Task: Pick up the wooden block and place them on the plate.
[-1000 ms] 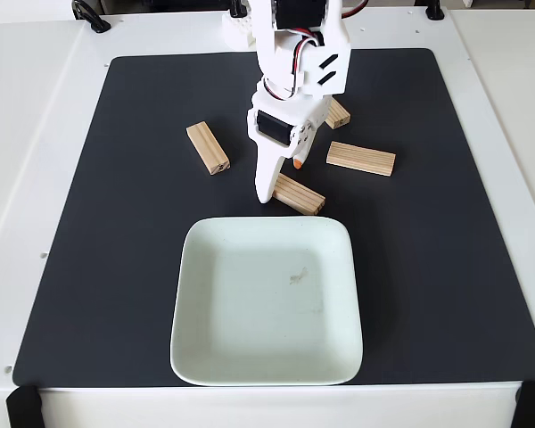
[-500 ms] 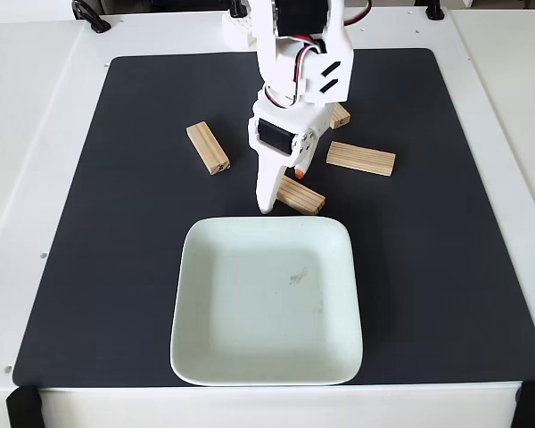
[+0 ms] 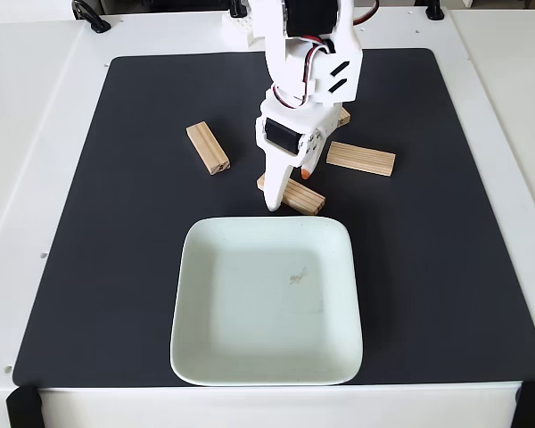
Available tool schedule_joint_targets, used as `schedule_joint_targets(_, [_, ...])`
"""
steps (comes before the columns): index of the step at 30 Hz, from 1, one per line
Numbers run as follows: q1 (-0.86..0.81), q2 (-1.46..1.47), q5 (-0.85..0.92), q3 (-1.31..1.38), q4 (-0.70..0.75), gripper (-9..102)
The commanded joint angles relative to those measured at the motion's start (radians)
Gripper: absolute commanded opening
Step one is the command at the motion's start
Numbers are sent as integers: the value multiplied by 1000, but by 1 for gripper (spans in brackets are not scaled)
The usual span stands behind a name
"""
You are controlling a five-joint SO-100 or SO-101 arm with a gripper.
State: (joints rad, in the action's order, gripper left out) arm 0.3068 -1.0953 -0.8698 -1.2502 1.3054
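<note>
Gripper (image 3: 285, 183) straddles the nearest wooden block (image 3: 301, 197) just above the plate (image 3: 266, 303) at frame centre, block's long axis running upper-left to lower-right, jaws apparently open, contact unclear.

in the fixed view the mat (image 3: 89, 267) covers most of the table (image 3: 27, 134), and the plate (image 3: 205, 357) sits on the mat's near half, about centred. just behind the plate's far rim lies one wooden block (image 3: 303, 198), with the gripper (image 3: 290, 187) directly over it. another block (image 3: 208, 148) lies to the left and further back, well apart. a third block (image 3: 361, 159) lies to the right, behind the first. a fourth (image 3: 342, 116) peeks out behind the arm (image 3: 308, 62), at the back.
</note>
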Motion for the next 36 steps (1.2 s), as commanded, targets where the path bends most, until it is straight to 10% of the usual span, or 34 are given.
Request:
schedule_joint_targets(1, [11, -3, -14, 29, -3, 18])
schedule_joint_targets(7, [6, -2, -15, 18, -6, 0])
schedule_joint_targets(26, [12, -295, 17, -190, -8, 0])
schedule_joint_targets(36, [54, -698, 417, -448, -6, 0])
